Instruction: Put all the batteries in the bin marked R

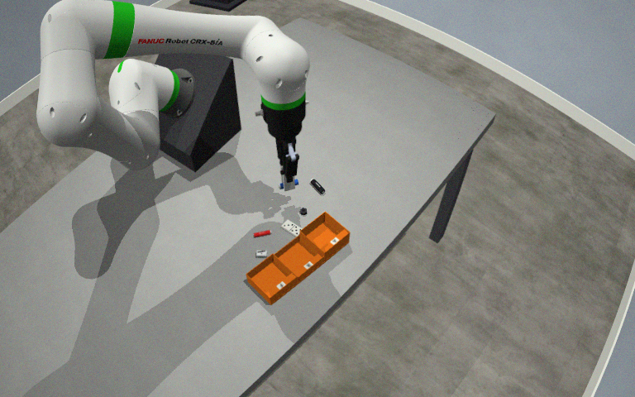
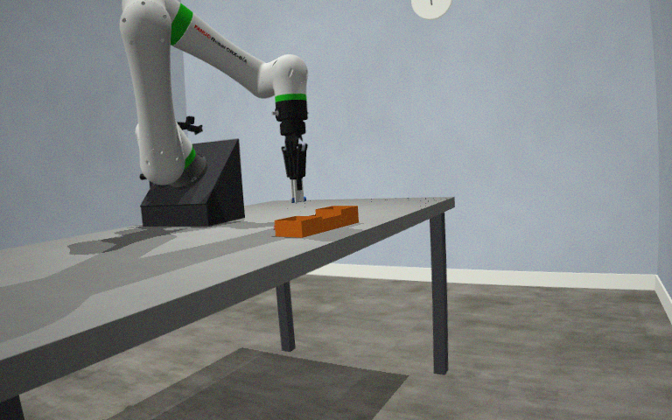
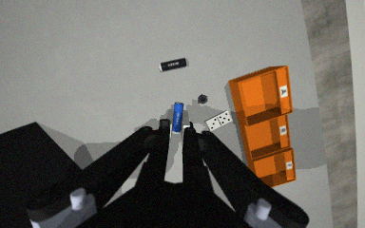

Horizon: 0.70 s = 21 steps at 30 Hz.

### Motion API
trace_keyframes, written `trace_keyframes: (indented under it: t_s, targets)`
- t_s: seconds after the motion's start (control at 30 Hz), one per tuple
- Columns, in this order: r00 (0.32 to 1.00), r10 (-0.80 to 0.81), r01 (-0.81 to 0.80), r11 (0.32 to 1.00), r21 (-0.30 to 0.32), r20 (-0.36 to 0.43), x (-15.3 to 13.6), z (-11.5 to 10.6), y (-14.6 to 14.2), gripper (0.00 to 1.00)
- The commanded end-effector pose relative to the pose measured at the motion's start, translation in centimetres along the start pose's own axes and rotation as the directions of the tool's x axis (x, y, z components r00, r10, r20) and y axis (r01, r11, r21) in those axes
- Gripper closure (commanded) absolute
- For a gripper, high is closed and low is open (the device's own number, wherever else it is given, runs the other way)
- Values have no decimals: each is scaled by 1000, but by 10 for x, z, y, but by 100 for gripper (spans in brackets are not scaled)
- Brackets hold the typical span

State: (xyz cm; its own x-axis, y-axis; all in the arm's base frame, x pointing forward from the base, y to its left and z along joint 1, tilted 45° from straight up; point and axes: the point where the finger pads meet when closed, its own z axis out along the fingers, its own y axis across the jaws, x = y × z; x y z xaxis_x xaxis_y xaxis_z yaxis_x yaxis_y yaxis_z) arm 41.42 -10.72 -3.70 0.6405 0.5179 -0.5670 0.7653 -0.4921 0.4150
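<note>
My gripper (image 1: pixel 289 182) (image 2: pixel 297 196) (image 3: pixel 178 117) points straight down and is shut on a blue battery (image 1: pixel 283 185) (image 3: pixel 177 114), held crosswise just above the grey table (image 1: pixel 398 117) (image 2: pixel 198 257) (image 3: pixel 95 47). A black battery (image 1: pixel 317 186) (image 3: pixel 173 65) lies flat on the table just right of the gripper. A row of three orange bins (image 1: pixel 269 280) (image 2: pixel 302 227) (image 3: pixel 257 95) stands near the table's front edge, each with a small white label too small to read. All three bins look empty.
A small black nut (image 1: pixel 303 211) (image 3: pixel 202 99), a white domino (image 1: pixel 291 227) (image 3: pixel 219 121), a red piece (image 1: pixel 262 232) and a small white piece (image 1: pixel 261 253) lie between the gripper and the bins. The robot's black base (image 1: pixel 201 117) stands behind.
</note>
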Motion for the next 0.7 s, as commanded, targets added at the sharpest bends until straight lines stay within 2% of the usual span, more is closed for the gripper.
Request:
trace_keyframes:
  t_s: [0.0, 0.4, 0.67]
  targets:
    - [1000, 0, 0, 1000, 0, 0, 0, 0, 0, 95]
    - [1000, 0, 0, 1000, 0, 0, 0, -7, 0, 95]
    - [1000, 0, 0, 1000, 0, 0, -10, -7, 47, 95]
